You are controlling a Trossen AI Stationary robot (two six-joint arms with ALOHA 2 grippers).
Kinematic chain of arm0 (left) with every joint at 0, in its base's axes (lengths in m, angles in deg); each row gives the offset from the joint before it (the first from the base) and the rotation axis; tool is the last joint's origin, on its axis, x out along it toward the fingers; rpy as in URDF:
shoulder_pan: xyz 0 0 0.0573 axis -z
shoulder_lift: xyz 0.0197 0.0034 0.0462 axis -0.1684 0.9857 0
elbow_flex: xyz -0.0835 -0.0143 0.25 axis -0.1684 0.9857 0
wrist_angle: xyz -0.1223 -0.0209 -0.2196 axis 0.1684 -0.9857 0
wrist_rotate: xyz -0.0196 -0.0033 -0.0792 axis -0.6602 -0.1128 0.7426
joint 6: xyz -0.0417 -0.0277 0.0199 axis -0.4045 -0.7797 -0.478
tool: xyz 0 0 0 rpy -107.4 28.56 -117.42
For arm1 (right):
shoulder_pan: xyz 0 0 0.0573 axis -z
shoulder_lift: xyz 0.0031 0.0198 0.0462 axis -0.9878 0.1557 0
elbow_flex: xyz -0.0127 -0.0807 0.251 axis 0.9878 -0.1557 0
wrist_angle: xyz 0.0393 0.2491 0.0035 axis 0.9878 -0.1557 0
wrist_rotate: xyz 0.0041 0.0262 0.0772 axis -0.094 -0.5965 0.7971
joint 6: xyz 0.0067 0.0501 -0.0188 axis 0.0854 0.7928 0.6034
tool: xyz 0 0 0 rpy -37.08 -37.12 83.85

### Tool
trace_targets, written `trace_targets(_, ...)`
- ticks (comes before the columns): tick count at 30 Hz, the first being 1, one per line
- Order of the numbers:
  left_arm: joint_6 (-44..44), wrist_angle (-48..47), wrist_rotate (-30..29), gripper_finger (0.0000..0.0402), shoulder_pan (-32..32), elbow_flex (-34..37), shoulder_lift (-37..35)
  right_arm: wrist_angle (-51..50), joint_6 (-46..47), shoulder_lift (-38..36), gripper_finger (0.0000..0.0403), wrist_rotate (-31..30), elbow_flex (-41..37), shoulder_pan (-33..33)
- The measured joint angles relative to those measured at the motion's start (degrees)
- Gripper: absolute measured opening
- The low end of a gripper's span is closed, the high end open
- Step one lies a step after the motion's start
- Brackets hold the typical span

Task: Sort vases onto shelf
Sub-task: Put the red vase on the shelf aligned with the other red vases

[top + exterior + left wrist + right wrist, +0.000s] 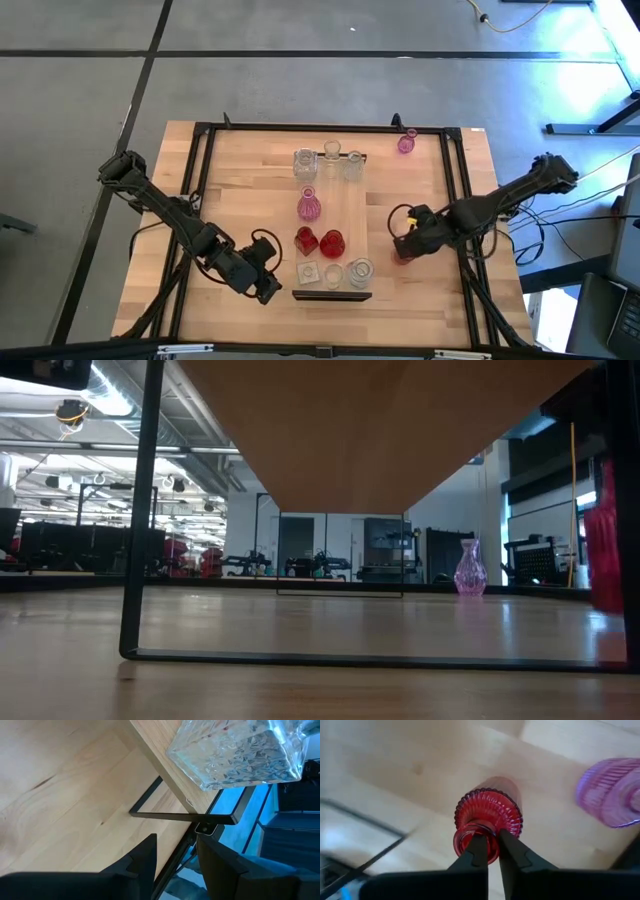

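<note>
Fingers of your right gripper (492, 851) are clenched on the rim of a deep red ribbed vase (488, 820): one finger sits inside the mouth and the other outside, with the vase's body reaching away from the fingertips over the tabletop (250, 180). From above, that right gripper (405, 245) and its red vase (402, 257) are on the table just off the shelf's right side, near its front end. You can see a pink vase (612, 792) close by in the right wrist view.

Your left gripper (175, 852) has its fingers parted with nothing between them. It waits well above the table at the shelf's front left corner, and a clear patterned vase (240, 752) stands on the shelf (165, 755) beyond the fingertips.

On the shelf (340, 215) you have three clear vases at the far end, a pink one (309, 207) and two red ones (320, 241) toward the middle, and three clear ones at the front. One more pink vase (406, 143) stands apart at the table's far right edge.
</note>
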Motion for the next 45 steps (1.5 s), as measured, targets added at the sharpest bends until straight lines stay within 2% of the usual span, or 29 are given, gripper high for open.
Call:
trace_targets(7, 0.4, 0.0, 0.0, 0.0132, -0.7, 0.0, 0.0, -4.7, -2.9, -1.2, 0.0004, -1.4, 8.0, 0.7)
trace_targets(13, 1.9, 0.1, 0.3, 0.0132, -1.9, 0.0, 0.0, -11.8, -10.4, 0.7, 0.0002, -0.7, 20.2, 3.9)
trace_targets(19, 2.4, 0.2, 0.4, 0.0132, -2.3, 0.0, 0.0, -25.6, -21.1, 9.1, 0.0001, -3.3, 38.2, 7.9)
trace_targets(25, 2.1, 0.1, 0.5, 0.0132, -2.3, 0.0, 0.0, -26.0, -32.7, 19.3, 0.0001, -1.9, 52.4, 10.6)
trace_targets(28, 1.8, -0.1, 0.5, 0.0132, -2.2, 0.0, 0.0, -25.9, -36.4, 23.6, 0.0001, -1.0, 57.1, 10.5)
trace_targets(36, 1.5, 0.0, 0.5, 0.0132, -2.1, 0.0, 0.0, -26.0, -41.9, 28.3, 0.0, 2.7, 60.1, 10.5)
trace_targets(45, 1.5, -0.1, 0.5, 0.0132, -2.1, 0.0, 0.0, -25.4, -44.9, 28.8, 0.0, 3.5, 60.1, 10.5)
